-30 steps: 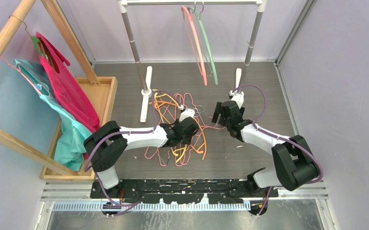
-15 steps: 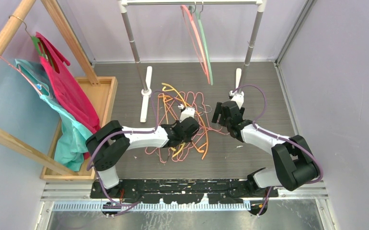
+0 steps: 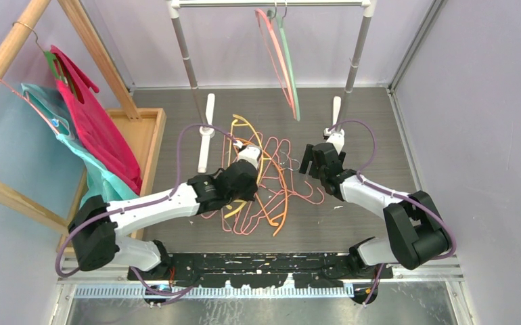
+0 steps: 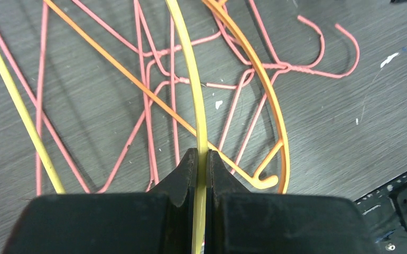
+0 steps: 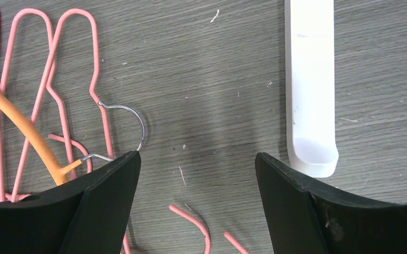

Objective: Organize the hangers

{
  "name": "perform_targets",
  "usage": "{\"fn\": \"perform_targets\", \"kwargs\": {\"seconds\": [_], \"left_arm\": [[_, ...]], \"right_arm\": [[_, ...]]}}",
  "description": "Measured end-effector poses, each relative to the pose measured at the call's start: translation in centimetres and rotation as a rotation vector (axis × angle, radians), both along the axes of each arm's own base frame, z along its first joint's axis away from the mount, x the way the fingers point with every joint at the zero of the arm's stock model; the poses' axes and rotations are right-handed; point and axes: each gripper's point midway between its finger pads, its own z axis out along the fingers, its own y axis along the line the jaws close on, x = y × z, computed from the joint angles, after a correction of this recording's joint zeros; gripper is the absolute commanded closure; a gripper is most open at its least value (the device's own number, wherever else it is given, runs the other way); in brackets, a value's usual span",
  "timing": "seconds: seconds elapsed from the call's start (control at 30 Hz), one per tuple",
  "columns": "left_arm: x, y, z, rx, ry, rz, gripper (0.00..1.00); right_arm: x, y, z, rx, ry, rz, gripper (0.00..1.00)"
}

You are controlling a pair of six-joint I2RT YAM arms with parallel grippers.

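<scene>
At the far left, a wooden rack (image 3: 4,51) carries magenta and teal garments (image 3: 92,128) above a wooden tray (image 3: 151,135). The left gripper (image 3: 239,181) reaches from the near left over the middle of the table (image 3: 373,128). Its jaws are clenched on the yellow hanger (image 4: 202,138), whose thin bar passes straight between the two fingers (image 4: 183,172).

Just right of it lies the heap of hangers (image 3: 271,186). An orange hanger (image 4: 267,183) crosses several pink wire hangers (image 4: 291,67) flat on the table, their hooks turned to the right. Behind the heap stands a metal rail on two white feet (image 3: 207,132). Two hangers (image 3: 288,71), one pink and one green, hang from its top bar.

The right gripper (image 3: 319,162) sits at the right edge of the heap, jaws spread wide and grasping nothing. Its left finger (image 5: 95,201) is beside a grey metal hook (image 5: 132,119) on the orange hanger's end, and its right finger is near one white foot.
</scene>
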Motion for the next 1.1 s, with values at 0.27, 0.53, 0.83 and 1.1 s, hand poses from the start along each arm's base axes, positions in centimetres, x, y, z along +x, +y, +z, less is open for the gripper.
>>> {"fn": "perform_targets", "kwargs": {"seconds": [0.27,0.53,0.83,1.1], "left_arm": [[1.7,1.9,2.3,-0.09,-0.003,0.05,1.0],[4.1,4.4,9.7,-0.383,-0.106,0.134,1.0],[7.6,4.8,19.3,-0.706,-0.242,0.134,1.0],[7.8,4.4,24.7,-0.905,-0.316,0.071,1.0]], "right_arm": [[-0.1,-0.2,0.0,-0.003,0.0,-0.006,0.15],[-0.1,-0.2,-0.1,-0.003,0.001,-0.006,0.15],[-0.2,-0.3,0.0,-0.007,-0.002,-0.011,0.15],[-0.2,-0.5,0.4,-0.01,-0.012,-0.02,0.15]]}}
